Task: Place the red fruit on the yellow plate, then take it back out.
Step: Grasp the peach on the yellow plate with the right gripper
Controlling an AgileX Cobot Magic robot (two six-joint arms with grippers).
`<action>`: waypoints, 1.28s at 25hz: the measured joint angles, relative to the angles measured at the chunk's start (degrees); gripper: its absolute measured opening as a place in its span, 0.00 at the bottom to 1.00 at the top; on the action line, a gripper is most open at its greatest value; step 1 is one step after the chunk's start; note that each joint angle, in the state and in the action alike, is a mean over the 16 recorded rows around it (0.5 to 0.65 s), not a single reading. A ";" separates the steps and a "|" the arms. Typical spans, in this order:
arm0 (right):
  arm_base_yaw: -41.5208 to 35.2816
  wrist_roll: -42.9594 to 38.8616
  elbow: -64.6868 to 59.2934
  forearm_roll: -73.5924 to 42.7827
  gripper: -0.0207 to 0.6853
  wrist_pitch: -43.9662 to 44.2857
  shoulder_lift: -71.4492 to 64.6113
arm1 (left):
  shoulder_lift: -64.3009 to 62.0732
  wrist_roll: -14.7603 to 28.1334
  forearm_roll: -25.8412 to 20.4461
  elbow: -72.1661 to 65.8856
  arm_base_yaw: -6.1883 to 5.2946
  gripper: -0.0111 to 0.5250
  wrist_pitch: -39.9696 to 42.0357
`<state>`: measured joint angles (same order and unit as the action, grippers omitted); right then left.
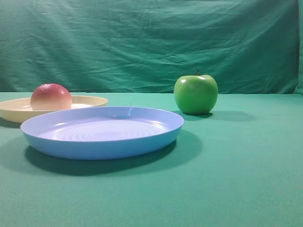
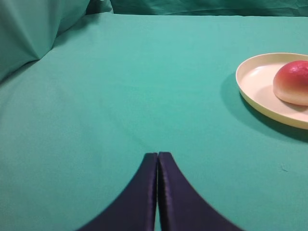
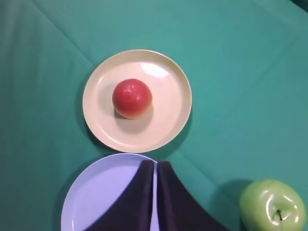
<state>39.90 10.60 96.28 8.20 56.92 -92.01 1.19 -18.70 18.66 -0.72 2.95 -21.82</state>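
Red fruit (image 3: pixel 132 98) sitting on the yellow plate (image 3: pixel 168 125), slightly off centre, nothing touching it — red side up, pale peach lower down in the exterior high view (image 1: pixel 51 97). Yellow plate flat on the green surface (image 1: pixel 236 179), back left in the exterior view (image 1: pixel 90 100), partly behind the light blue plate (image 1: pixel 104 142). Blue plate just beside the yellow one, rims close or touching from above, exact contact hard to tell. Green apple (image 1: pixel 195 93) upright on the surface, stem up, well apart from both plates on the right. Right gripper (image 3: pixel 156 166) high above the scene, looking straight down, jaws pressed together with only a thin seam between them — holding nothing, tips over the near edge of the blue plate (image 3: pixel 96 192) in that view. Left gripper (image 2: pixel 158 156) also closed tight, dark fingers (image 2: pixel 144 192) meeting at the tip, empty, low over bare green cloth, with the yellow plate (image 2: pixel 250 91) and fruit (image 2: pixel 292 82) off to its right at the frame edge. Green backdrop cloth (image 1: pixel 142 42) hanging behind the surface. Neither arm visible in the exterior high view.
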 joint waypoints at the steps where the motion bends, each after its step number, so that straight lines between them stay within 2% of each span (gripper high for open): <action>1: 0.00 -0.04 -2.80 0.03 0.03 -1.53 2.19 | 0.00 0.00 0.00 0.00 0.00 0.02 0.00; 13: -1.72 -2.12 -31.43 -0.70 0.03 -15.30 27.69 | 0.00 0.00 0.00 0.00 0.00 0.02 0.00; 21: -6.70 -5.73 -37.89 -5.72 0.03 -15.47 41.33 | 0.00 0.00 0.00 0.00 0.00 0.02 0.00; 32: -20.47 -11.24 -46.15 -12.14 0.03 -16.96 58.96 | 0.00 0.00 0.00 0.00 0.00 0.02 0.00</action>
<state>19.43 -0.64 50.13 -3.94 39.97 -33.05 1.19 -18.70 18.66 -0.72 2.95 -21.82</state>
